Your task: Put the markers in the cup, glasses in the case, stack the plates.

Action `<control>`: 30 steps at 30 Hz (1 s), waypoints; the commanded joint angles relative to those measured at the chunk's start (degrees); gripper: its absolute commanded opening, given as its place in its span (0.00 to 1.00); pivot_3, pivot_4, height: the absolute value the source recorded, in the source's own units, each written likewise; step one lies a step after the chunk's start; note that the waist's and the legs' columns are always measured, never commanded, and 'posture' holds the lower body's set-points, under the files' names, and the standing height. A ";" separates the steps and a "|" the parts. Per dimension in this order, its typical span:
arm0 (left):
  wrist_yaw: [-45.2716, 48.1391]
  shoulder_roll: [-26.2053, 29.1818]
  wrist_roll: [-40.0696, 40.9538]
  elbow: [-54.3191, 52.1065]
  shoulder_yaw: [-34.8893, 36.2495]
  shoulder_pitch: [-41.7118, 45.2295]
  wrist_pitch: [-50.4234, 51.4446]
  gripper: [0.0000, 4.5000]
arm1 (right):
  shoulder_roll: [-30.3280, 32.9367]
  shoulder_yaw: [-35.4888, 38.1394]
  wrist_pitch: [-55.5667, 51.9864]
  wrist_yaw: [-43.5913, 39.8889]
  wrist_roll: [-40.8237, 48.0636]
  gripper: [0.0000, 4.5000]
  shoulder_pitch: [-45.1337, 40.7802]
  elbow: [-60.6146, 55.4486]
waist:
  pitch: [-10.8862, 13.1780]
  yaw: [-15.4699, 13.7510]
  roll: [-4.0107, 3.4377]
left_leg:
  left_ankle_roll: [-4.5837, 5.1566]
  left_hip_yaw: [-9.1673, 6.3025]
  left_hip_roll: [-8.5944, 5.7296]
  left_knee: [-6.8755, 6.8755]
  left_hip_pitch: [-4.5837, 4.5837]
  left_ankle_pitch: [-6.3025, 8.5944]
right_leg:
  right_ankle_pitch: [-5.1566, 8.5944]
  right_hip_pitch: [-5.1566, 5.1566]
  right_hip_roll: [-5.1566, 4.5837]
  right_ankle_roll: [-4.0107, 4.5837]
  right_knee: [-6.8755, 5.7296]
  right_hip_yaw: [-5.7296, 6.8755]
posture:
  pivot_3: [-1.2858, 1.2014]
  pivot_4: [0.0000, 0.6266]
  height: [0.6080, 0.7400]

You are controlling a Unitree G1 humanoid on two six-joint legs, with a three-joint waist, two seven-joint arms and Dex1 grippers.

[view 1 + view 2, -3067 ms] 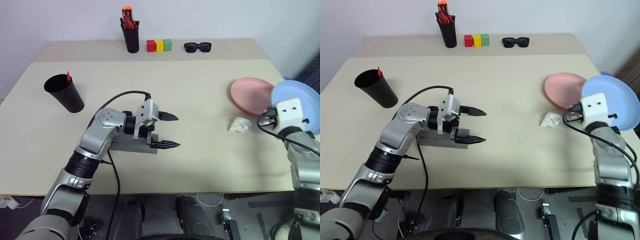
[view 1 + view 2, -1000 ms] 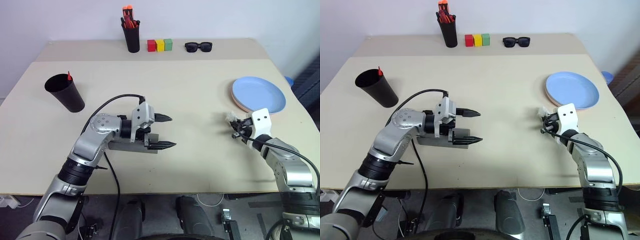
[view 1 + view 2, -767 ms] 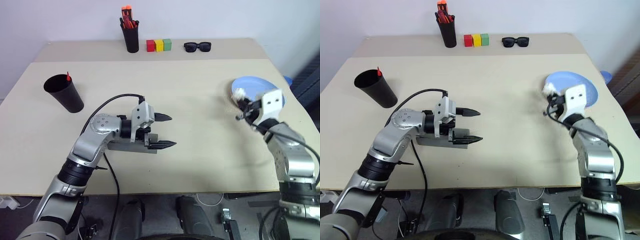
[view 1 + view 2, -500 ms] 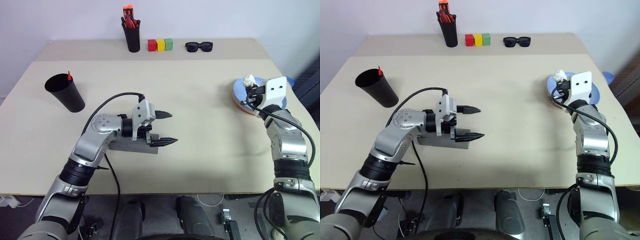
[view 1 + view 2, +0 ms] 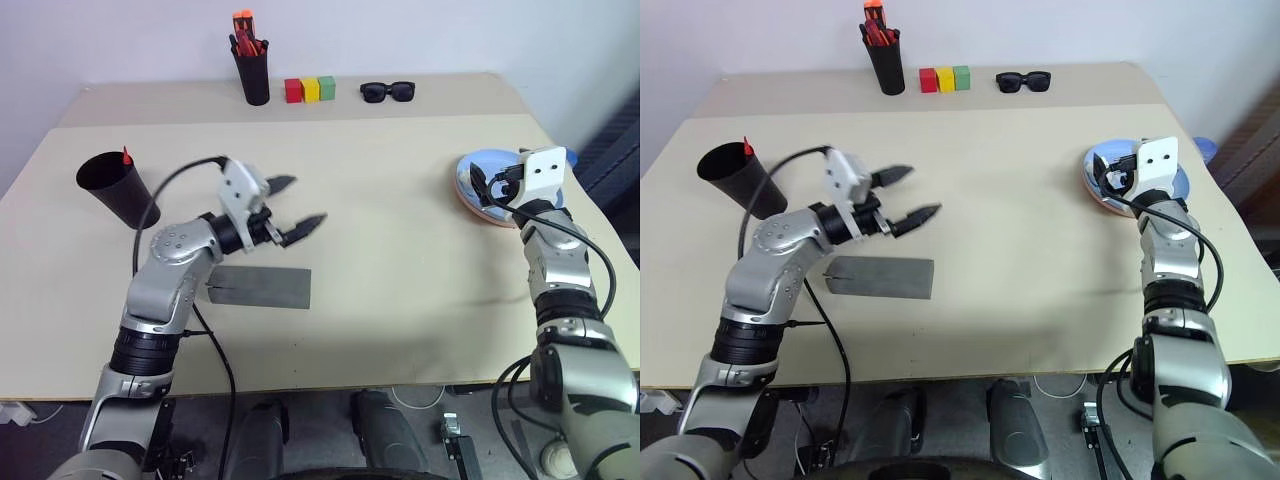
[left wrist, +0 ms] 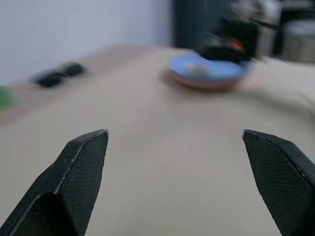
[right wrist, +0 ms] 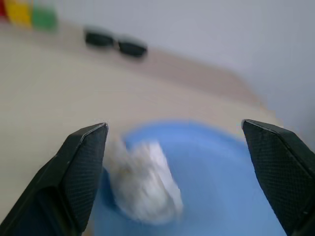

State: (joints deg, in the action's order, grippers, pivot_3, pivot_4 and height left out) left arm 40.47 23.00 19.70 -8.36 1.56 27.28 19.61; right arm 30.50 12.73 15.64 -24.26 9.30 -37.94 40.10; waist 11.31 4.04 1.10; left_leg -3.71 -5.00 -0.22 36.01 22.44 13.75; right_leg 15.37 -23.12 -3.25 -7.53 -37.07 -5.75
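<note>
**Two plates stacked, both hands spread**

The blue plate (image 5: 475, 180) lies on the pink plate (image 5: 478, 214) at the bench's (image 5: 400, 260) right edge, one white crumpled wad (image 7: 145, 184) on it. The right hand (image 5: 1112, 178) hovers there, released, holding nothing. The grey case (image 5: 258, 287) lies shut. One black cup (image 5: 118, 186) holds a red marker (image 5: 126, 156). The left hand (image 5: 295, 207) gapes empty. Three coloured blocks (image 5: 309, 90), one pair of sunglasses (image 5: 388, 92). No readable writing.
</note>
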 commanded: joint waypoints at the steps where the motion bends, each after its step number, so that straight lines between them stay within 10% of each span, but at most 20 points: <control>1: -3.83 0.53 -0.41 -3.61 4.19 -4.05 -2.25 1.00 | -1.27 0.13 -4.65 -6.18 7.32 1.00 8.36 -18.40 | 0.00 -0.10 -0.01 | 0.00 -0.02 0.00 -0.02 0.00 0.00 | 0.00 0.00 0.00 0.00 0.00 0.01 | 0.52 0.24 1.00; 11: -6.96 1.64 -0.40 -10.19 14.26 -26.30 -11.84 1.00 | 1.62 3.59 -22.02 -11.01 18.36 1.00 42.96 -59.52 | -0.03 -1.52 -0.01 | -0.01 0.01 0.00 0.12 -0.04 0.01 | 0.12 0.11 -0.03 0.21 0.06 0.01 | 0.52 0.24 1.00; 30: 10.53 6.78 12.74 -7.57 20.62 -45.92 -19.81 1.00 | 0.98 13.73 -13.51 -21.80 19.00 1.00 64.93 -56.24 | -0.10 -1.68 0.07 | 0.01 0.19 0.03 -0.01 -0.04 0.06 | 0.09 0.46 -0.19 0.40 0.94 0.01 | 0.52 0.24 1.00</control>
State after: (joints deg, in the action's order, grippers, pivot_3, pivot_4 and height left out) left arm 49.88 28.81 30.79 -13.43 21.21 -18.19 -0.26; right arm 31.50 23.89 0.42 -45.10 26.70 26.67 -15.88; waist 11.21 2.36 1.17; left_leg -3.70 -4.81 -0.20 36.02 22.40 13.81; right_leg 15.46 -22.66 -3.45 -7.13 -36.12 -5.74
